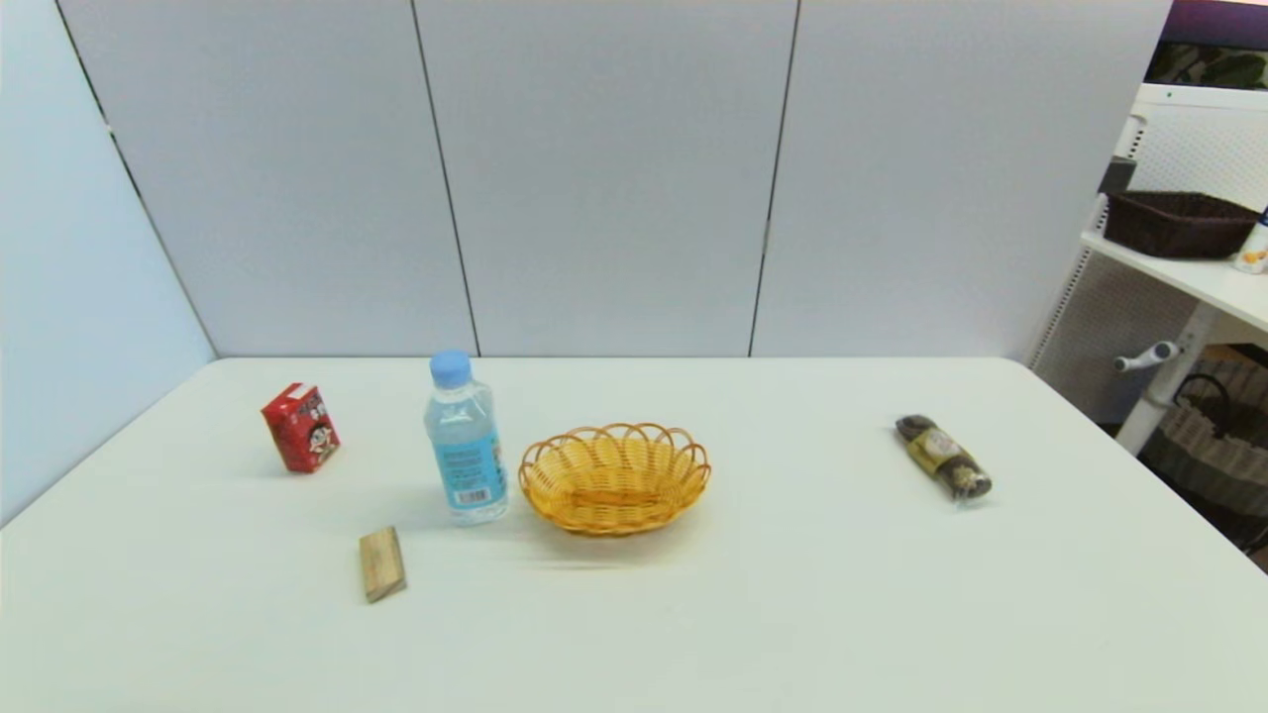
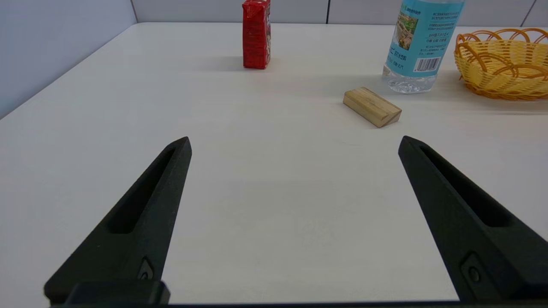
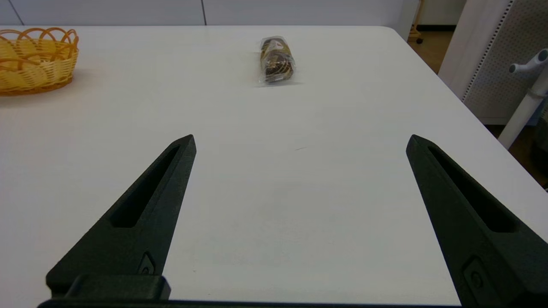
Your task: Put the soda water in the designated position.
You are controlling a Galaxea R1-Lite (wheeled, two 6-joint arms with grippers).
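Left tool (image 2: 294, 143): fingers spread wide, holding nothing, low over bare desk (image 2: 265, 205) at my near left. It doesn't show in the head view.

Right tool (image 3: 301, 141): same state, wide and holding nothing, over bare desk on my near right. Also out of the head view.

Ahead of the left tool I see a wood block (image 2: 372, 107) lying flat, nearest to it. Just past the block stands the bottle (image 2: 417, 47), upright, blue label with the barcode patch facing me. In the left wrist view its cap is cut off.

In the head view the bottle (image 1: 465, 439) stands left of centre on the desk, light blue cap on, just beside the left rim of the basket (image 1: 614, 477). I can't tell if they touch. It rises above the basket. The basket is yellow wicker, oval, with nothing in it that I can see.

The block (image 1: 381, 563) sits nearer to me than the bottle and a bit left, apart from it. A red carton (image 1: 300, 428) stands further left and back, well apart from the bottle.

Ahead of the right tool: a clear-wrapped snack pack (image 3: 276, 60), lying on its side, well right of the basket (image 3: 36, 60).
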